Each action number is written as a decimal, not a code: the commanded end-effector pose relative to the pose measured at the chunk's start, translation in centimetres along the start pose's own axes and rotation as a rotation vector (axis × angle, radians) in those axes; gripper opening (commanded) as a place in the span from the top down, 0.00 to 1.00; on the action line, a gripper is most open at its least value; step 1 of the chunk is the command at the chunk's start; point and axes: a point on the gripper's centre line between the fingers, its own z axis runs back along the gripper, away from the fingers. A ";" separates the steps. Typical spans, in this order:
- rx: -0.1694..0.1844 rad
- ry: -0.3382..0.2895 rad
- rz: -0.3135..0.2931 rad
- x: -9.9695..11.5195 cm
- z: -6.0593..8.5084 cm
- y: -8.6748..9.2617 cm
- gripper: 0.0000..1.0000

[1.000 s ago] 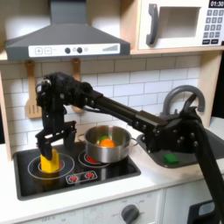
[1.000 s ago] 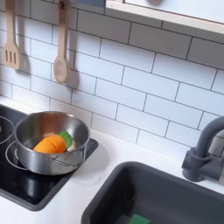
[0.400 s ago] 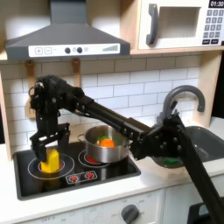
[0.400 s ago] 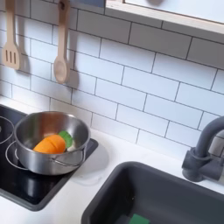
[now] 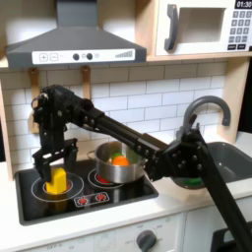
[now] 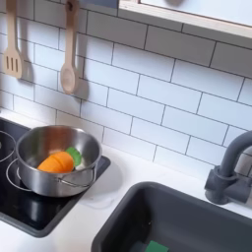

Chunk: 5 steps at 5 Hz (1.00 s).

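In the first exterior view my gripper [image 5: 55, 160] hangs over the left burner of the black toy stove [image 5: 30, 202]. It is open, and its two fingers straddle the top of a yellow object [image 5: 56, 181] standing upright on that burner. I cannot tell whether the fingers touch it. To the first exterior view's right of it, a silver pot [image 5: 120, 164] sits on the other burner. In the second exterior view the pot [image 6: 39, 177] holds an orange piece [image 6: 59, 162] and a small green piece [image 6: 75, 155].
A dark sink [image 5: 236, 159] with a green item [image 5: 192, 180] lies to the first exterior view's right, below a curved faucet [image 5: 207, 106]. A wooden spatula [image 6: 12, 49] and spoon [image 6: 68, 59] hang on the tiled wall. A range hood [image 5: 74, 41] and microwave [image 5: 202, 28] sit overhead.
My gripper has shifted a little to the first exterior view's left and lowered around the yellow object. The arm's lower links swung left too. The pot has not moved.
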 end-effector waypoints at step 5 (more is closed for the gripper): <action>0.005 0.053 0.003 -0.3 -2.6 -0.8 0.76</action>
